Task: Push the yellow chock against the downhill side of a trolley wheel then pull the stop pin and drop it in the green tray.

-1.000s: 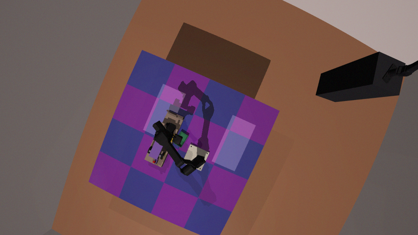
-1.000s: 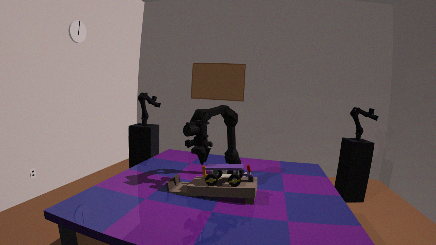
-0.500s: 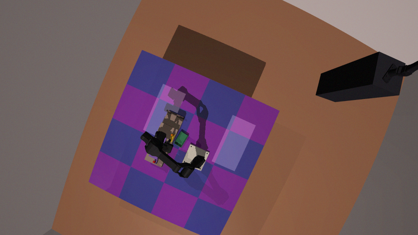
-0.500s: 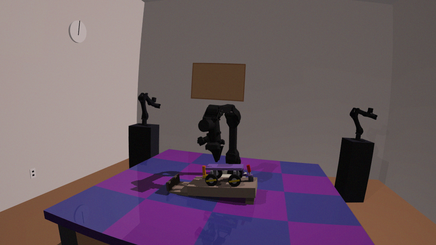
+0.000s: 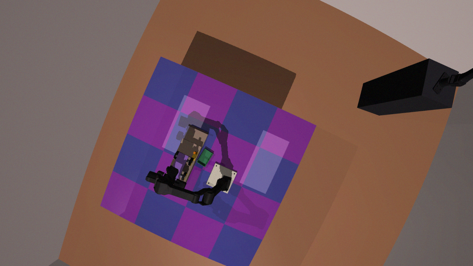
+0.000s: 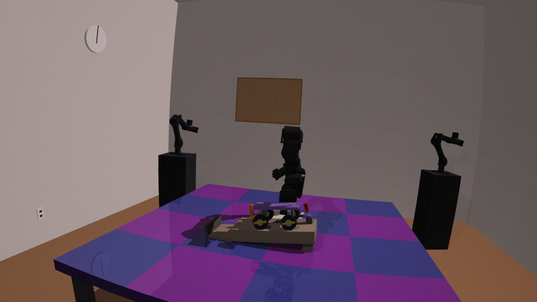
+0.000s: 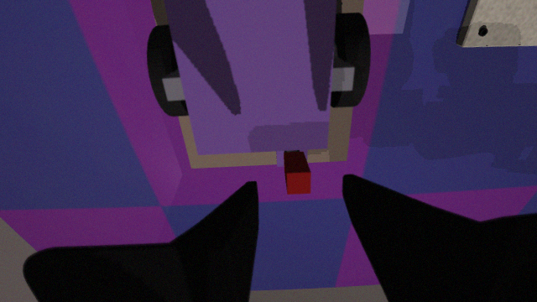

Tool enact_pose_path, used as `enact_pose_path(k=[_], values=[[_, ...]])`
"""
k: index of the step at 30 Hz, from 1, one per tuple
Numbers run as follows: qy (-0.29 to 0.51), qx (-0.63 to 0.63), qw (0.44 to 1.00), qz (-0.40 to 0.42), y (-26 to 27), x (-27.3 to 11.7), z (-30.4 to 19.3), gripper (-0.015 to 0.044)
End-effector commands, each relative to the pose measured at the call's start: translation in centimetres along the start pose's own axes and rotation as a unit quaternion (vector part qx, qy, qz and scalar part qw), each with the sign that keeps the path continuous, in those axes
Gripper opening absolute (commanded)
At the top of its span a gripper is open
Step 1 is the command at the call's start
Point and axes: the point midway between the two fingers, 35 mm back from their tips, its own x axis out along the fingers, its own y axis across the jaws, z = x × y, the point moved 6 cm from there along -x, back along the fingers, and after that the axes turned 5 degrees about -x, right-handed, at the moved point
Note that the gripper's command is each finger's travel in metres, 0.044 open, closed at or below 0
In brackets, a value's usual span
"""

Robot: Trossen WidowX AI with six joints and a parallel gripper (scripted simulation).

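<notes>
The trolley point(image 5: 179, 165) point(image 6: 275, 205) point(image 7: 260, 63), with a purple deck and black wheels, stands on the brown ramp point(image 5: 195, 133) point(image 6: 277, 237) point(image 7: 231, 160). The yellow chock point(image 5: 194, 156) point(image 6: 251, 212), its orange handle upright, stands at the downhill side of the trolley's wheel nearest the tray; contact cannot be made out. The red-headed stop pin point(image 6: 306, 207) point(image 7: 298, 182) stands in its holder at the uphill end. My gripper point(image 7: 299, 187) is open and empty above the pin, a fingertip either side of its head in the wrist view. The green tray point(image 5: 205, 157) lies beside the ramp and looks empty.
The arm's pale base plate point(image 5: 214, 172) point(image 7: 503, 25) lies beyond the tray. A raised end board point(image 6: 213, 225) closes the ramp's low end. The arm point(image 5: 180, 193) point(image 6: 291, 154) reaches from its base to the ramp's uphill end.
</notes>
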Motion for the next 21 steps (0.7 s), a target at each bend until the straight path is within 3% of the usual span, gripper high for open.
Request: enact_pose_path(k=[1, 21], values=[[0.008, 0.009, 1.0, -0.007, 0.0, 0.2, -1.4, 0.019], [0.008, 0.009, 1.0, -0.007, 0.0, 2.6, -1.4, 0.019]])
